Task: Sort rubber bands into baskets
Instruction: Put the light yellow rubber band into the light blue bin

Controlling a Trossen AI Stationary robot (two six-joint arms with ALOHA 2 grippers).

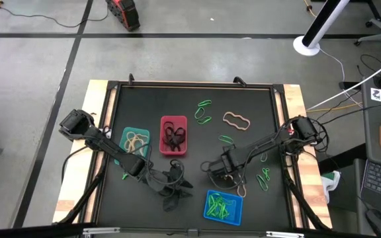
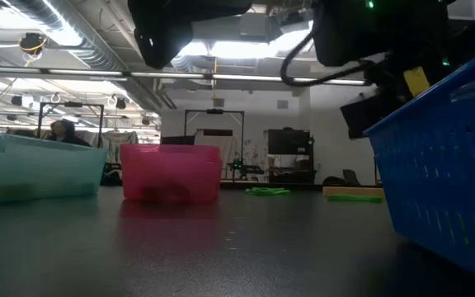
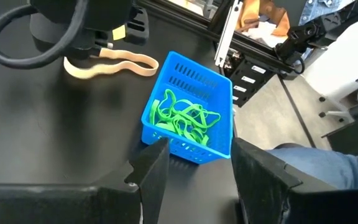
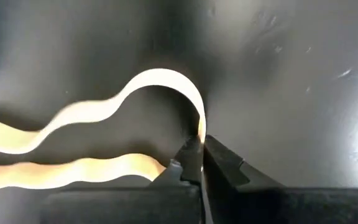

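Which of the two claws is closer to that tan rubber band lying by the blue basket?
The right gripper: shut on the tan rubber band. The left gripper is open farther off, beside the blue basket.

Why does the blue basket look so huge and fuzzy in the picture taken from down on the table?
In the low view the blue basket sits right beside the lens, so it looms soft-edged; ceiling lights glare behind. In the right wrist view the tan rubber band, pinched by the right gripper, looks blurred from closeness.

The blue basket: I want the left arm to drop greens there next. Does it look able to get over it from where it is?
Probably yes. The left gripper, open and empty, hangs just beside the blue basket, with bare mat between. The right gripper, shut on a tan band close by, might crowd it.
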